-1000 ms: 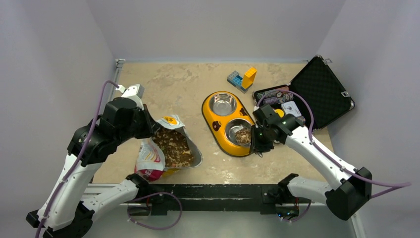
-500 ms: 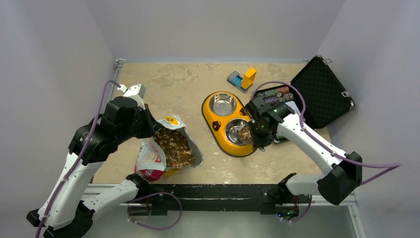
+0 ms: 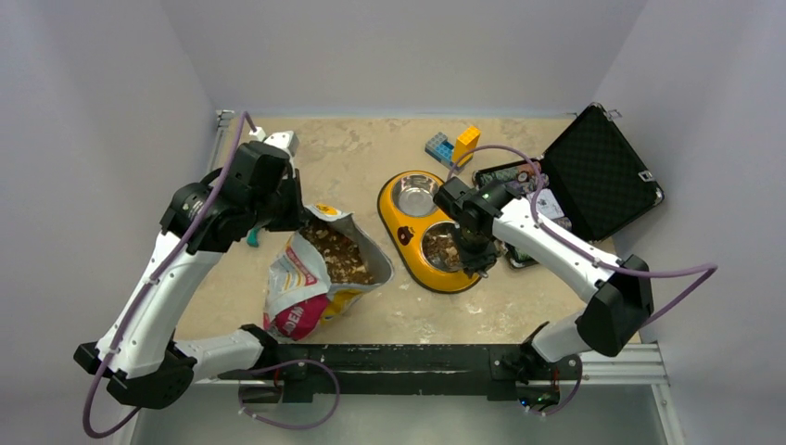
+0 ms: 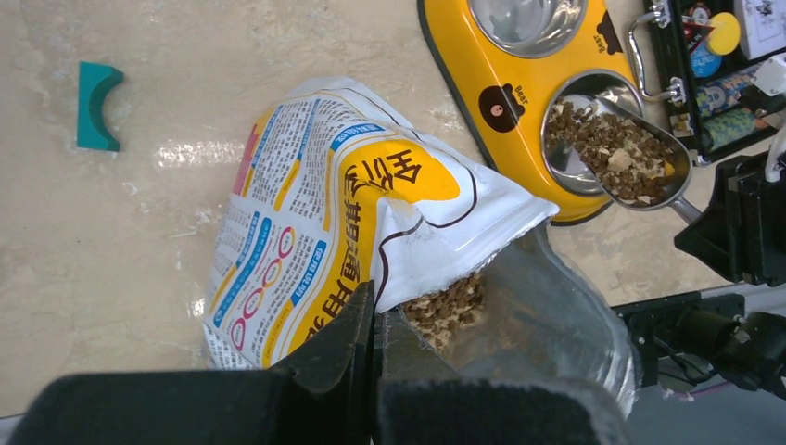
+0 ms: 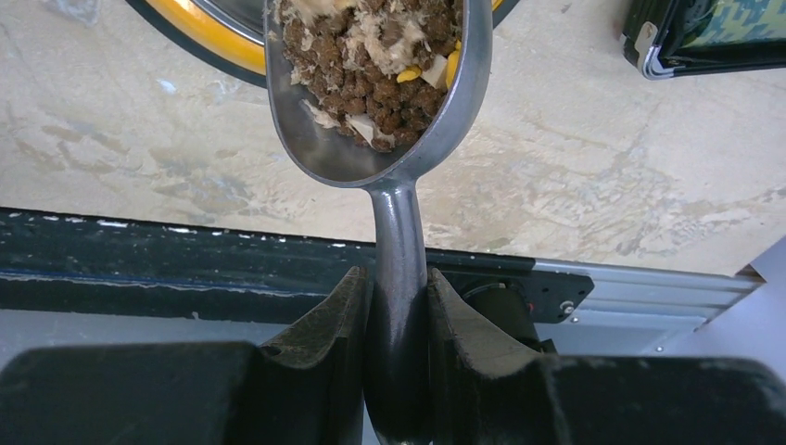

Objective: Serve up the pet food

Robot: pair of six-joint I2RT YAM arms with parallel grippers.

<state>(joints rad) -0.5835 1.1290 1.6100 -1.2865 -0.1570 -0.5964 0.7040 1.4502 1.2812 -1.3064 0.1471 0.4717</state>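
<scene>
Pale walls close in a beige mottled counter [image 3: 352, 158], and an open black foam-lined case [image 3: 602, 171] sits at its right edge, apart from the work. Next in size is the glossy white, orange and pink pet food bag [image 4: 306, 204], which leans on the left half of the counter. The left gripper [image 4: 375, 343] has its fingers pressed together on the bag's upper lip, probably so that the mouth gapes and the bag does not slump. A yellow plastic double feeder [image 3: 394, 218] lies mid-counter, and its far steel bowl [image 3: 417, 193] is bare. The right gripper [image 5: 399, 297] clamps the handle of a grey metal scoop [image 5: 394, 199] between closed fingers and holds it over the near steel bowl [image 4: 561, 162], a position that suits tipping the load in. Brown-tan kibble pellets [image 5: 371, 56] heap the scoop. Some lie in that near bowl, and more show inside the bag's mouth.
</scene>
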